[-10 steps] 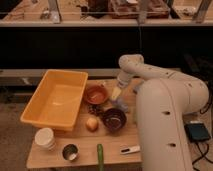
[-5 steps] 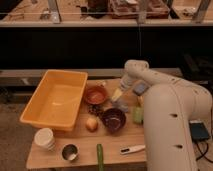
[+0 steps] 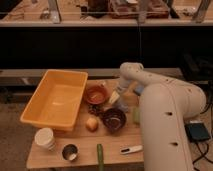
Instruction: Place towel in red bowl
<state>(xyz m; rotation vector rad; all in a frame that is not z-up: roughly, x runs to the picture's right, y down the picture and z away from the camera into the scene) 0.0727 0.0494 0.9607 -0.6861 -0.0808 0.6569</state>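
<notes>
Pincer (image 3: 119,98) barely shifted over last sec, still just right of red bowl (image 3: 95,94); grip state can't tell, nor whether towel held.

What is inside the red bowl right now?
The red bowl shows only its bare inside, no towel in it. The gripper hangs just beside its rim with a pale thing, perhaps the towel, near its tip. Nothing covers the bowl's inside.

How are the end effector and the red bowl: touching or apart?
Cannot tell. In the camera view the end effector sits just right of the red bowl; neither gap nor contact shows plainly.
</notes>
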